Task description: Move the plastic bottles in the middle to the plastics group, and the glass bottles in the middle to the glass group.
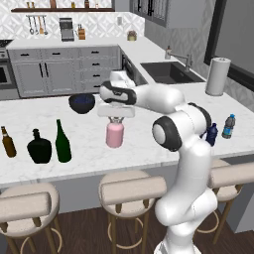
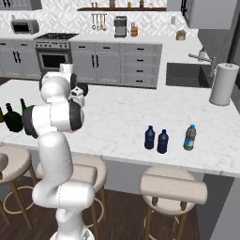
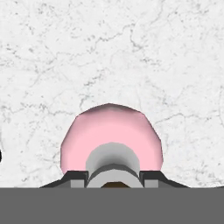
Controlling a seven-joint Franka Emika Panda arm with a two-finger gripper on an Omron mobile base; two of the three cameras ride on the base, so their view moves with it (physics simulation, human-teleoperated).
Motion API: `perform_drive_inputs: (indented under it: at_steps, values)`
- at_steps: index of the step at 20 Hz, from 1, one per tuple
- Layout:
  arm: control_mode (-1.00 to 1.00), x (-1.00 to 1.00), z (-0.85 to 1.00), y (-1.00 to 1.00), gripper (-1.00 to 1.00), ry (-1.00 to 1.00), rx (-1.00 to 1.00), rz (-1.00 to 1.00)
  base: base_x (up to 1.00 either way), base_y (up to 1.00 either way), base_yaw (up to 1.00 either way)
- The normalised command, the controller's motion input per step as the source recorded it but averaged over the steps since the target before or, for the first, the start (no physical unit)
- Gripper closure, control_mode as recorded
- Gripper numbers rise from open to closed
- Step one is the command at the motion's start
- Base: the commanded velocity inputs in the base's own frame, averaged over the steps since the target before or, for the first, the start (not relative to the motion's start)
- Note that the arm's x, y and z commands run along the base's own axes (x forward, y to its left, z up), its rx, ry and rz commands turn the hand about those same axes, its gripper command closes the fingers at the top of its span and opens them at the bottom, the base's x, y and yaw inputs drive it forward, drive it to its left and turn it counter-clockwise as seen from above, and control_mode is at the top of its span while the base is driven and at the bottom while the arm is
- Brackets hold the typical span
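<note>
In the middle of the left base view, the gripper (image 1: 116,119) pinches the pink bottle (image 1: 114,135) by its neck, probably to carry it left to the black bottle (image 1: 39,147) and brown bottle (image 1: 7,143).

Glossy white arm (image 1: 191,163) of thick, rounded tubular links, swelling into bulbous housings at each joint. Dark grey to black discs and bands at the joints: a round dark cap on the elbow (image 1: 166,134), a black collar also at the elbow, a dark band across the wrist (image 1: 119,94). Flat white block for the hand (image 1: 116,118), with two small dark finger tips (image 3: 75,178). Smooth shell, free of visible cables, screws or markings.
</note>
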Motion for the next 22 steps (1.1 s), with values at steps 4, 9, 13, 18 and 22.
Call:
perform_drive_inputs:
  at_steps: [4,9,13,18,22]
  values:
    - [-1.0,-0.27,0.0,0.77,1.0,-0.05,0.08,0.02,0.0,0.0,0.0]
    - [-1.0,0.0,0.0,0.74,1.0,-0.01,0.0,0.0,0.0,0.0,0.0]
    - [-1.0,0.22,0.01,0.61,1.0,0.0,0.0,0.0,0.0,0.0,0.0]
    - [-1.0,0.22,0.02,0.38,1.0,0.02,0.0,0.0,0.0,0.0,0.0]
    - [-1.0,0.15,-0.14,0.38,1.0,0.02,0.0,0.0,0.0,0.0,0.0]
